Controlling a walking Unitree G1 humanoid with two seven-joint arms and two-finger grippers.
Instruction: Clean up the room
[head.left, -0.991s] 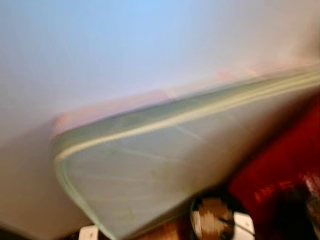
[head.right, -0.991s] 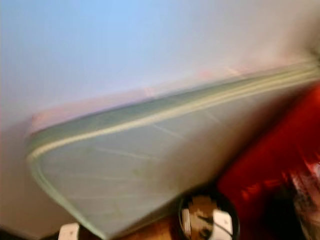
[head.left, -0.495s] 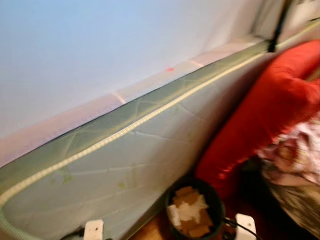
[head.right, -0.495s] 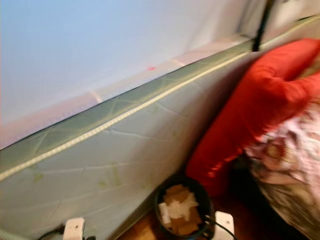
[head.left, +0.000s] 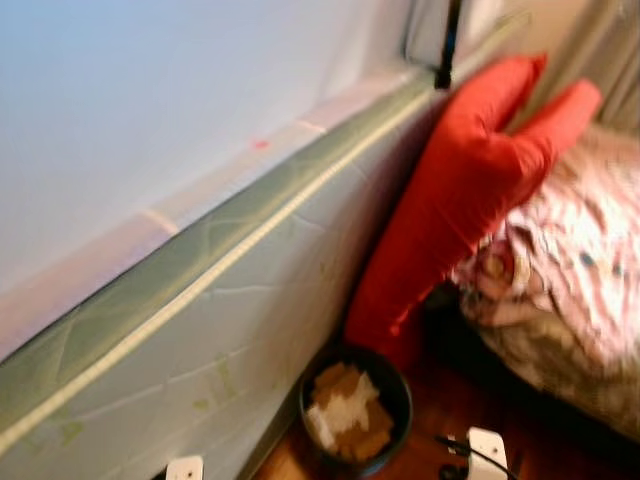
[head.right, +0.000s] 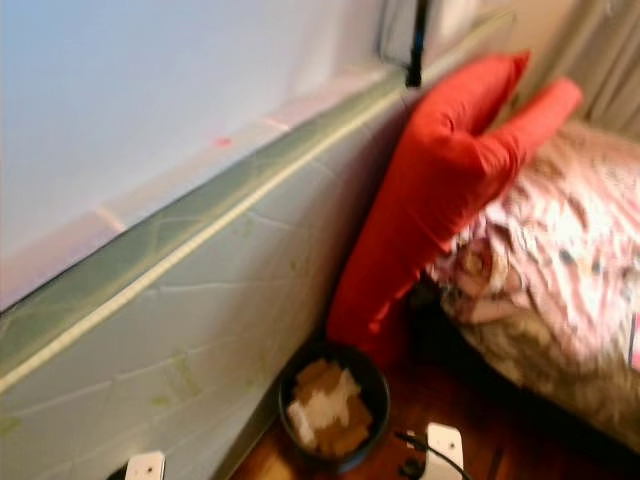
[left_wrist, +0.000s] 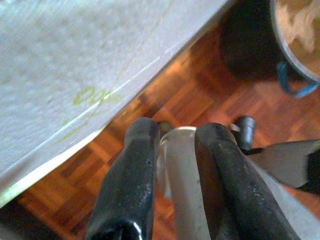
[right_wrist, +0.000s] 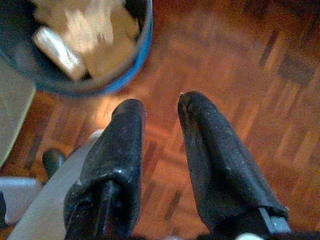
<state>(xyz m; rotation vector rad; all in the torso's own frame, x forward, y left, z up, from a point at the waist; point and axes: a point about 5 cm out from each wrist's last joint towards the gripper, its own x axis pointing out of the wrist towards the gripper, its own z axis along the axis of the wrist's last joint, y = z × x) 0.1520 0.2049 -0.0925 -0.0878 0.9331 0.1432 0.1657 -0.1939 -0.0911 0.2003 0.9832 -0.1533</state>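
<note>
A black bin holding crumpled paper and cardboard scraps stands on the wood floor at the foot of a pale green mattress. Above the bin a red pillow leans against the mattress side. In the right wrist view my right gripper hangs open over the parquet, with the bin just beyond its fingers. In the left wrist view my left gripper hangs open beside the mattress side, nothing held. The bin's rim is off to one side.
A floral blanket is heaped to the right of the pillow, lying on top of the bed. A thin black pole stands at the mattress's far end. The pale wall lies behind the mattress.
The camera has swung right: the mattress has slid left in the picture, and the red pillow, blanket and bin have come into fuller view. Nothing has been picked up.
</note>
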